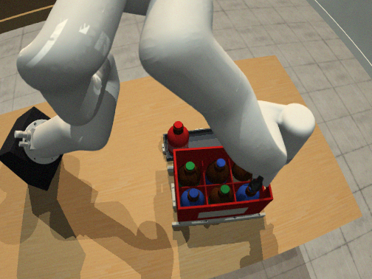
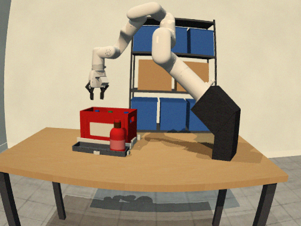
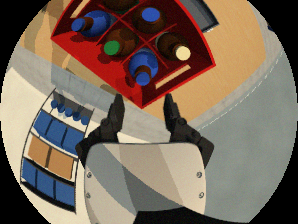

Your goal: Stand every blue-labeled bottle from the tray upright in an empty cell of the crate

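Note:
The red crate (image 1: 188, 214) (image 2: 85, 124) (image 3: 90, 60) stands level with a bottle in each cell. A blue bottle (image 1: 243, 193) (image 3: 143, 61) stands in one corner cell and another blue bottle (image 1: 189, 200) (image 3: 98, 22) at the other end of that row. Between them is a green-capped brown bottle (image 1: 217, 197) (image 3: 122, 39). The other row holds a green-capped bottle (image 1: 189, 177), a blue-capped bottle (image 1: 216, 172) (image 3: 151, 15) and a cream-capped bottle (image 3: 171, 43). A red bottle (image 1: 178, 139) (image 2: 117, 138) stands upright on the tray (image 1: 201, 139) (image 2: 85, 148). My gripper (image 2: 97, 98) (image 3: 143, 100) is open and empty above the crate.
Pale rails (image 1: 218, 220) (image 2: 86, 140) run along the crate's base. The tray lies close beside the crate. The arm hides part of the tray and crate in the top view. A shelf with blue bins (image 2: 144, 113) stands behind the table (image 2: 179, 161).

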